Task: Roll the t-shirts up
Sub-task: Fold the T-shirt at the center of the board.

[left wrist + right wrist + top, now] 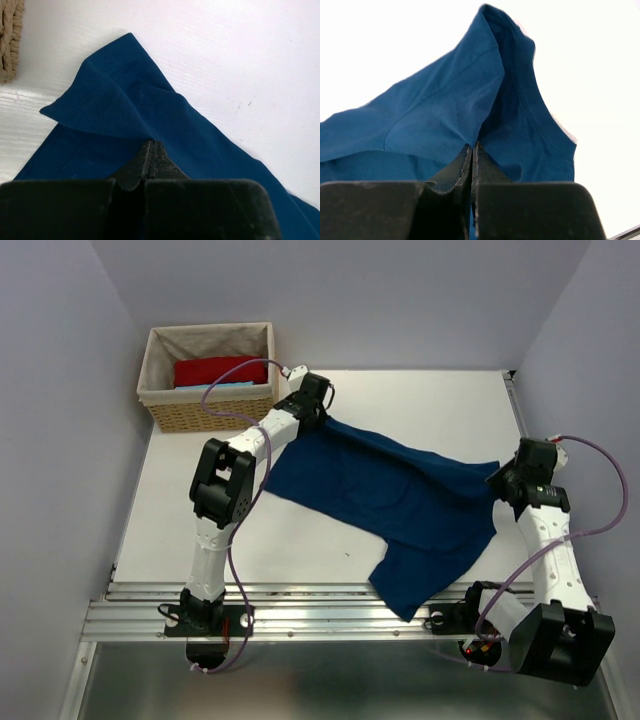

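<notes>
Navy t-shirt [390, 505] is on the white table [190, 530], strung between my two pincers. My left gripper [151, 145] is at 12 o'clock of the table, beside the wicker basket [205, 418], with its fingers pressed together on a hem corner. My right gripper [474, 146] is at 3 o'clock and clamped on fabric by a curved seam, probably the shoulder or neck end, can't tell which. The middle of the shirt sags onto the table. One flap trails to 6 o'clock and looks to reach the metal rail [300, 605]. A folded red t-shirt [215, 370] sits in the basket, untouched.

Step in hand, as I judge it: spread the shirt flat before rolling, and no roll has begun.

To do it well:
- Pull both pinches apart evenly so the top edge goes straight.
- Drag toward 12 o'clock so the trailing flap comes back onto the table.
- Lower both ends together.
- Left side is close to the basket, so steer clear of it.
- Release only once the cloth lies flat, otherwise the creases get rolled in.
</notes>
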Motion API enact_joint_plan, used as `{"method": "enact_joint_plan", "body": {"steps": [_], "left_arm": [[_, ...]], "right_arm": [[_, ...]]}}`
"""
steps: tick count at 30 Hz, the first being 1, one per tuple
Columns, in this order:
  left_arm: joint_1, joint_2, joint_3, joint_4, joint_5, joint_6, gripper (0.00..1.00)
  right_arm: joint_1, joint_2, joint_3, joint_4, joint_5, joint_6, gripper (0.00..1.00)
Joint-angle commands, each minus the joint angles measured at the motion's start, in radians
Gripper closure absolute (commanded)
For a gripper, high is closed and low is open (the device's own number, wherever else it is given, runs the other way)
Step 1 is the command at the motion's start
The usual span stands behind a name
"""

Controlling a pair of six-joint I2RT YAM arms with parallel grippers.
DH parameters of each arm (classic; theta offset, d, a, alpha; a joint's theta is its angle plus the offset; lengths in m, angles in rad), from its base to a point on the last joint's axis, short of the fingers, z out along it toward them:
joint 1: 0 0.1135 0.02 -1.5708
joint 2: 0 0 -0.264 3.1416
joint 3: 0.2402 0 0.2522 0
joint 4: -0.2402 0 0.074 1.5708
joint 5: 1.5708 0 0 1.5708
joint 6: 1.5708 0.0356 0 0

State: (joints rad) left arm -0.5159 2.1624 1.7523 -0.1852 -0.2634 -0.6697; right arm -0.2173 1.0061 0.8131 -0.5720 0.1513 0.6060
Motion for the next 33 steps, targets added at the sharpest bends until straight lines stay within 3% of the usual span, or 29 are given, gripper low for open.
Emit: {"method": "enact_joint_plan", "body": {"steps": [1, 25, 27, 29, 33], "left_arm": [[-0.004, -0.076, 0.021, -0.008, -0.033, 0.028, 1.0], [-0.006, -0.179, -0.231, 0.009, -0.03, 0.032, 1.0], [-0.006, -0.159, -0.221, -0.003, -0.007, 0.044, 1.0], [-0.006, -0.154, -0.223, -0.011, 0.012, 0.047, 0.93], [-0.009, -0.174, -0.226, -0.031, 0.027, 0.061, 0.77]], "right_arm": [[-0.01, -0.04, 0.092, -0.034, 0.054, -0.018, 0.99], [-0.01, -0.121, 0.024, -0.16, 0.042, -0.032, 0.99], [-0.01, -0.123, 0.032, -0.17, 0.054, -0.026, 0.91], [-0.01, -0.124, 0.034, -0.181, 0.065, -0.022, 0.89], [-0.01, -0.127, 0.047, -0.195, 0.077, -0.018, 0.49]]}}
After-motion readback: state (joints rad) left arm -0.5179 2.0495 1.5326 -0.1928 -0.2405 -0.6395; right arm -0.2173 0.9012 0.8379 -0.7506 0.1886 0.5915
